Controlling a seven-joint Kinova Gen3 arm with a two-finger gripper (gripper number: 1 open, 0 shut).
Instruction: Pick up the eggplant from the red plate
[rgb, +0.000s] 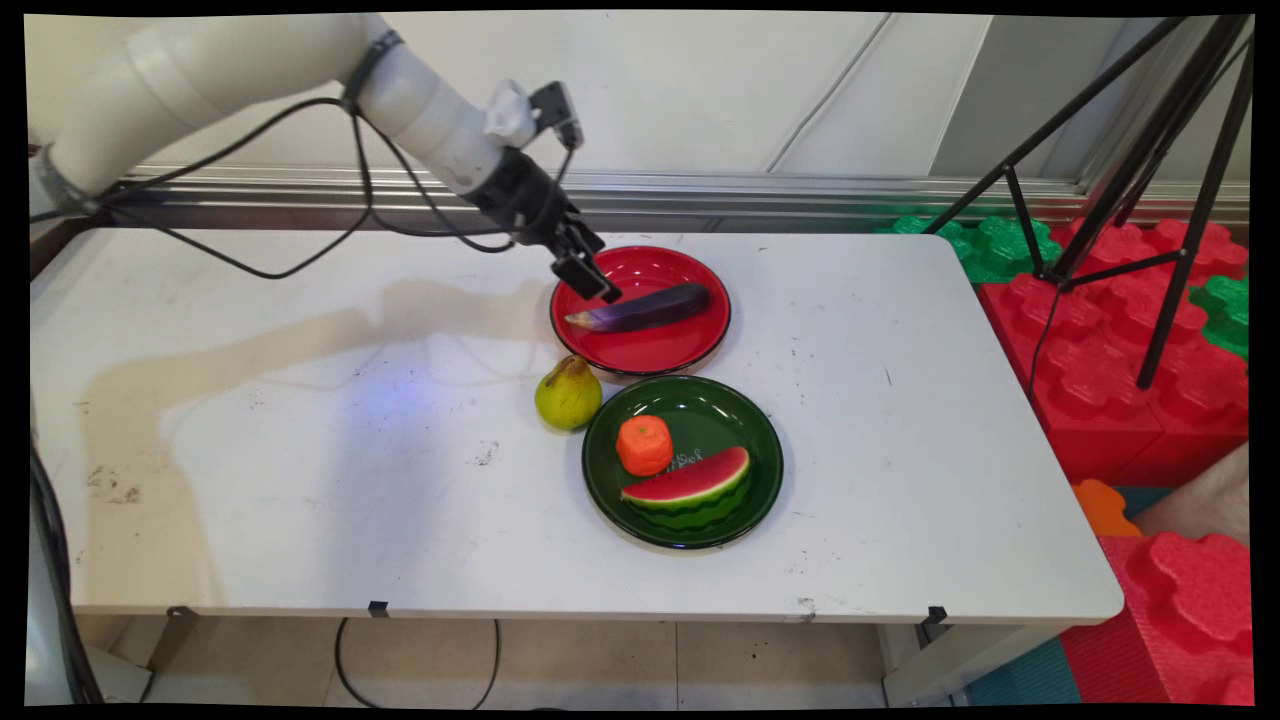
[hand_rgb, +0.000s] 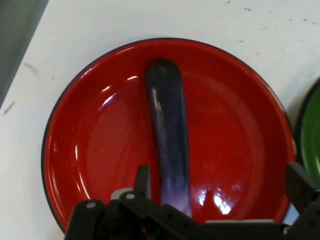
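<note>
A dark purple eggplant (rgb: 645, 308) lies across the red plate (rgb: 690, 345) at the back middle of the table. My gripper (rgb: 598, 283) hangs open just above the eggplant's left end, over the plate's left rim. In the hand view the eggplant (hand_rgb: 169, 135) runs up the middle of the red plate (hand_rgb: 100, 150). Its near end sits between my fingers, close to the left finger (hand_rgb: 142, 179) and far from the right one (hand_rgb: 299, 182). Nothing is gripped.
A green plate (rgb: 760, 430) in front of the red one holds an orange piece (rgb: 644, 445) and a watermelon slice (rgb: 690, 485). A yellow-green pear (rgb: 568, 393) stands on the table at the left of both plates. Black cables hang from the arm.
</note>
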